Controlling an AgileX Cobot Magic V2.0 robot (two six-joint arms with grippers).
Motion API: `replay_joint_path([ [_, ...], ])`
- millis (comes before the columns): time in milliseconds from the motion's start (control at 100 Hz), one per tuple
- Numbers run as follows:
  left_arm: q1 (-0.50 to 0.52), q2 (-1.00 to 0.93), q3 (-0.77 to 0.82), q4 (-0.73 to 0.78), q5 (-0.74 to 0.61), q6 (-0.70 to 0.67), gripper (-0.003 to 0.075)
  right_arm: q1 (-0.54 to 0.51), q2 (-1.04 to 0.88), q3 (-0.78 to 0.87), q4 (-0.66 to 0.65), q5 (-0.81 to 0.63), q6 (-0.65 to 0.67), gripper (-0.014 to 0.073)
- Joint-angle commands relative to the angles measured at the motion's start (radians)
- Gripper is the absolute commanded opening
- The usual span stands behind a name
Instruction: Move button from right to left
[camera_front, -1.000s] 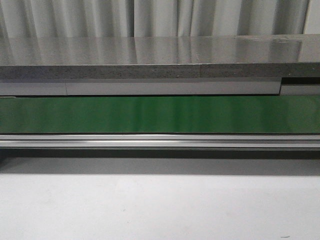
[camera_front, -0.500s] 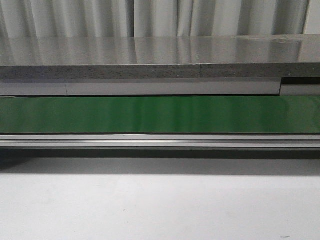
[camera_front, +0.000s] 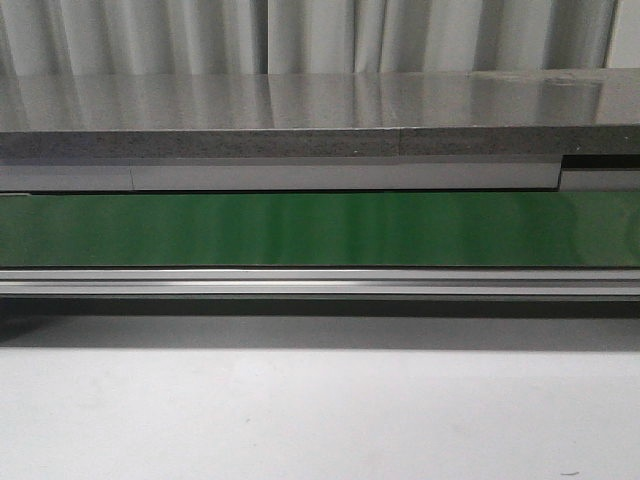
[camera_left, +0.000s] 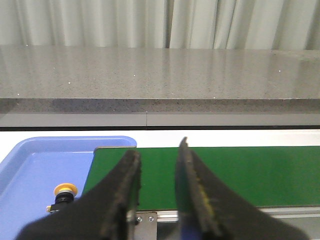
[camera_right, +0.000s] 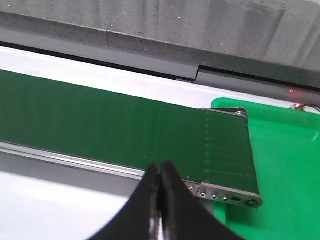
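Left wrist view: we note the button (camera_left: 65, 192) in full view in the blue tray (camera_left: 30, 170), beside the green belt (camera_left: 240, 175); left gripper (camera_left: 157, 175) narrowly parted, right gripper (camera_right: 160, 182) closed, empty.

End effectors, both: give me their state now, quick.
Left end effector: open, empty; the button sits apart in the blue tray.
Right end effector: closed, holding nothing.

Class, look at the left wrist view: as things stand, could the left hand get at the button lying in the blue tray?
Probably yes. The left hand is open and holds nothing, and the button sits uncovered in the blue tray, beside the green belt. Nothing visible stands between them.
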Motion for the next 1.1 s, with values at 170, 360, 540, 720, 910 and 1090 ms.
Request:
replay_joint_path([
  [170, -0.008, 0.011, -0.025, -0.015, -0.082, -0.004, 0.0005, 0.001, 0.007, -0.024, 0.003, -0.07, -0.008, -0.0068],
  [360, -0.008, 0.011, -0.025, -0.015, -0.082, -0.004, 0.0005, 0.001, 0.007, -0.024, 0.003, -0.07, -0.008, -0.0068],
  [540, -0.008, 0.011, -0.025, -0.003, -0.082, -0.004, 0.0005, 0.001, 0.007, -0.024, 0.003, -0.07, -0.008, -0.0068],
  [720, -0.008, 0.011, -0.025, 0.025, -0.082, -0.004, 0.0005, 0.001, 0.007, -0.024, 0.003, -0.07, -0.008, -0.0068],
  [910, -0.008, 0.011, -0.006, 0.025, -0.135, -0.004, 0.0005, 0.001, 0.007, -0.024, 0.003, -0.07, -0.008, -0.0068],
  [1090, -0.008, 0.013, 0.071, 0.045, -0.255, -0.014, 0.0005, 0.001, 0.007, -0.024, 0.003, -0.07, -0.008, -0.0068],
])
